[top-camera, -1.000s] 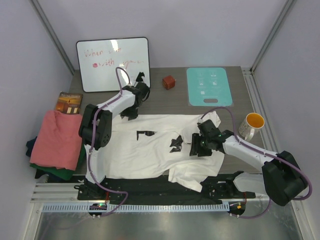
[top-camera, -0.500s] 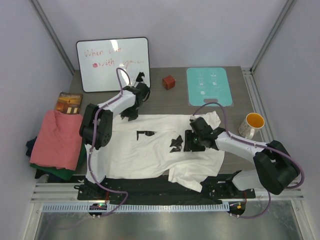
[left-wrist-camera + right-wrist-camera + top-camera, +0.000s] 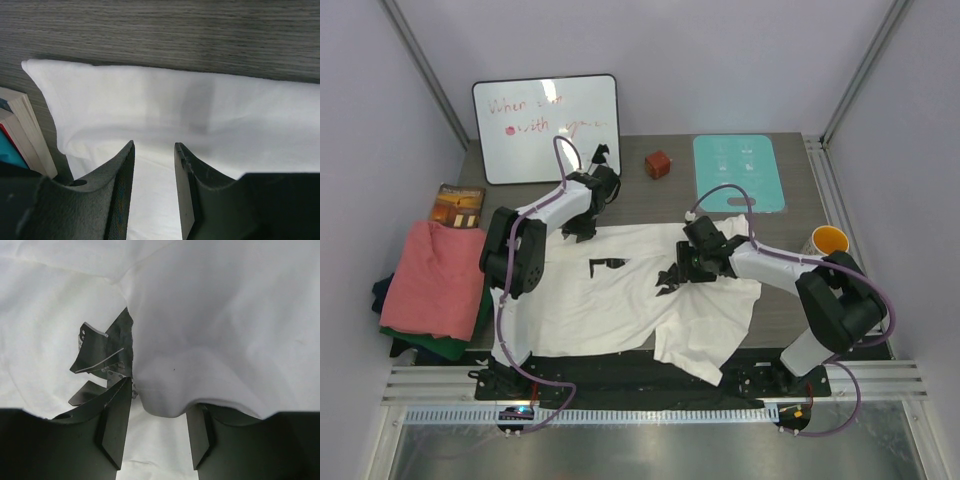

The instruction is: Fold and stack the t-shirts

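white t-shirt (image 3: 610, 315): lies mostly flat on the desk (image 3: 790, 225), black print (image 3: 610, 265) facing up. its right side is bunched and turned inward.
left tool (image 3: 583, 228): low over the far left edge of the white t-shirt. fingers part-way spread with a clear gap, and flat white cloth shows in the gap. no pinch seen.
right tool (image 3: 680, 272): over the right half of the white t-shirt, just beside the print. fingers part-way spread. a rounded fold of white cloth reaches into the gap and is not clamped, as far as the wrist view shows.
salmon-pink t-shirt (image 3: 432, 278): folded, just left of the white t-shirt.
dark green t-shirt (image 3: 440, 345): under the salmon-pink one.
navy t-shirt (image 3: 382, 295): peeks out at the stack's side away from the white t-shirt.
books (image 3: 457, 207): off the far left corner of the white t-shirt.
whiteboard (image 3: 546, 128), cube (image 3: 658, 164), teal mat (image 3: 738, 172): beyond the far edge of the white t-shirt, apart from it.
mug (image 3: 823, 248): right of the white t-shirt, near it but not touching.
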You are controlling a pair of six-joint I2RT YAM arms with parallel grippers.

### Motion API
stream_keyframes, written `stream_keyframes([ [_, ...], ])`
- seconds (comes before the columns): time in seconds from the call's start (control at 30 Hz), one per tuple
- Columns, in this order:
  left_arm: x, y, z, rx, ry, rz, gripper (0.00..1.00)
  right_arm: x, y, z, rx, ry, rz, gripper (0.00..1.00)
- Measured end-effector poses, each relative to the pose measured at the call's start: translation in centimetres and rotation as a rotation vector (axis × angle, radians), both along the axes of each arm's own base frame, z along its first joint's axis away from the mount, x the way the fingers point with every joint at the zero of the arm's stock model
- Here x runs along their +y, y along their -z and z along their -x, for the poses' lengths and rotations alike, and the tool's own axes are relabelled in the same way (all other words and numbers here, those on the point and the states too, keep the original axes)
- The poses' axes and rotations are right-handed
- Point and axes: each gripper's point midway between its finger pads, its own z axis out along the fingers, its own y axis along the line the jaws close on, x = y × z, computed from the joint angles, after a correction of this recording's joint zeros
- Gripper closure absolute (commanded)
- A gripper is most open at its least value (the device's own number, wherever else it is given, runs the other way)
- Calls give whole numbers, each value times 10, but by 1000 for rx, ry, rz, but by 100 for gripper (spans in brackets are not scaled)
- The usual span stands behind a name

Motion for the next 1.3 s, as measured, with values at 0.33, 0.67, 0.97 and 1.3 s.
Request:
stream_keyframes([
  [0.33, -1, -1, -1, 8, 13, 4, 62, -16, -6, 12, 14, 17, 51, 48],
  [0.67, -2, 1, 0, 19, 15, 7, 62, -19, -44, 24, -32, 23, -16, 47],
  [0.97, -2, 1, 1, 21, 15, 6, 62, -5, -33, 15, 29, -14, -2, 47],
  [1.3, -2, 1, 1, 23, 18, 5, 62, 1, -14, 6, 67, -42, 37, 47],
])
